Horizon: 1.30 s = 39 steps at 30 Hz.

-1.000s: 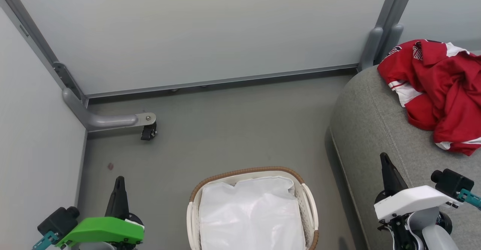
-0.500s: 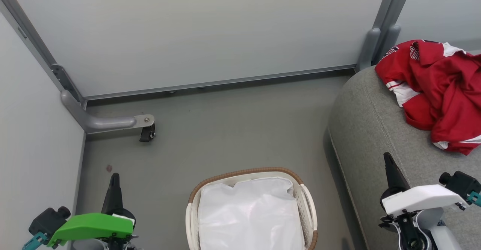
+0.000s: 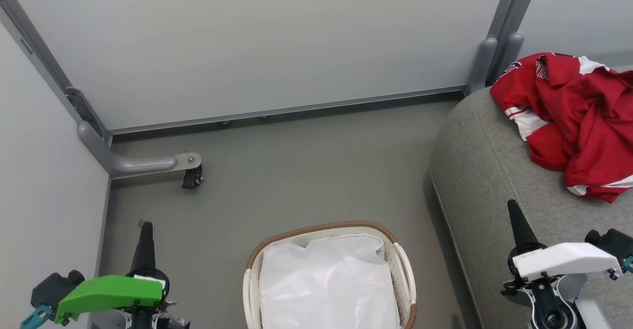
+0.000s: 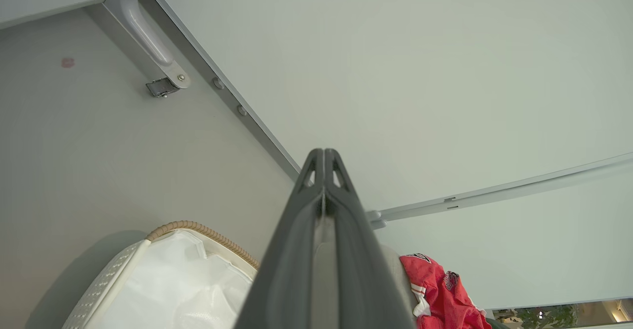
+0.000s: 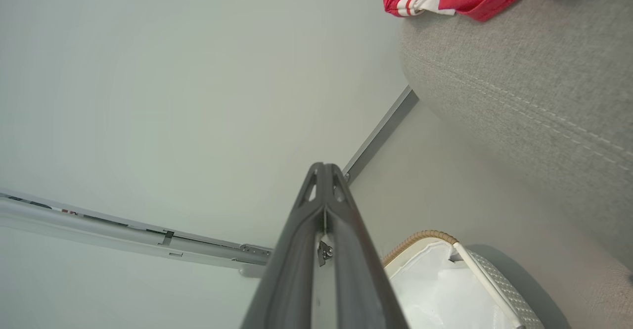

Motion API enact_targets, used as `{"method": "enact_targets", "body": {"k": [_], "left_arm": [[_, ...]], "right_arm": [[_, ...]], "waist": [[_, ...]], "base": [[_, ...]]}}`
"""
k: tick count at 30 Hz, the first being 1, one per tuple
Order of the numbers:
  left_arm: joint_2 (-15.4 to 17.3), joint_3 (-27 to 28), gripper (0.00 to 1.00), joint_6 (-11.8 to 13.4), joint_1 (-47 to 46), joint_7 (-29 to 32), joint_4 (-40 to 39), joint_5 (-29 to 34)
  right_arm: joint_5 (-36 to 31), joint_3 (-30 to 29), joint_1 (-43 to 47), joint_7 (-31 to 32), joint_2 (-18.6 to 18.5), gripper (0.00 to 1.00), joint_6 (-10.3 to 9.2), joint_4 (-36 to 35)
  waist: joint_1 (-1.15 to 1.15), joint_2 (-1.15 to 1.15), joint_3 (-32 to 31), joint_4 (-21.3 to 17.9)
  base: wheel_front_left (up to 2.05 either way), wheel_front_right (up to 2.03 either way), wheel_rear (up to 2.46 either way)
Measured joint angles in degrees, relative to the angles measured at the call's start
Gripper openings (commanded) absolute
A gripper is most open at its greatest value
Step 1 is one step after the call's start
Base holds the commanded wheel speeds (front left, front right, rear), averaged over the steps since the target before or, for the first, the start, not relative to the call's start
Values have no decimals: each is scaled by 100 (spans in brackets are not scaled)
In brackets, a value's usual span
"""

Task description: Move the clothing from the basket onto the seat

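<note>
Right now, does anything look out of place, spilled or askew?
Nothing damaged or spilled. The red clothing lies crumpled on the seat; the basket stands upright, showing just its white liner.

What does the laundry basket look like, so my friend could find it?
Find the big grey sofa on the right with red jerseys heaped on it. On the grey floor just left of it stands the basket. It is the oval white tub with a brown woven rim and a white liner inside.
</note>
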Motion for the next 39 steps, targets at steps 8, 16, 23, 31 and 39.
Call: {"method": "enact_targets", "body": {"k": [8,16,23,31,39], "left_arm": [[4,67,0,0,-16,125,-38,-398],[5,121,0,0,-32,232,-86,-762],[7,185,0,0,-73,335,-127,-1068],[5,244,0,0,-81,431,-167,-1403],[5,292,0,0,-101,533,-198,-1704]], "right_arm": [[483,-42,6,119,-5,0,-1,-47],[932,-80,9,233,-10,0,-1,-92],[1303,-110,12,323,-13,0,-1,-129],[1704,-141,16,423,-18,0,-2,-166],[2068,-171,24,515,-20,0,-4,-200]], "waist": [[0,0,-14,-22],[0,0,-28,-43],[0,0,-40,-61],[0,0,-54,-83],[0,0,-68,-104]], "base": [[0,0,0],[0,0,0],[0,0,0],[0,0,0],[0,0,0]]}}
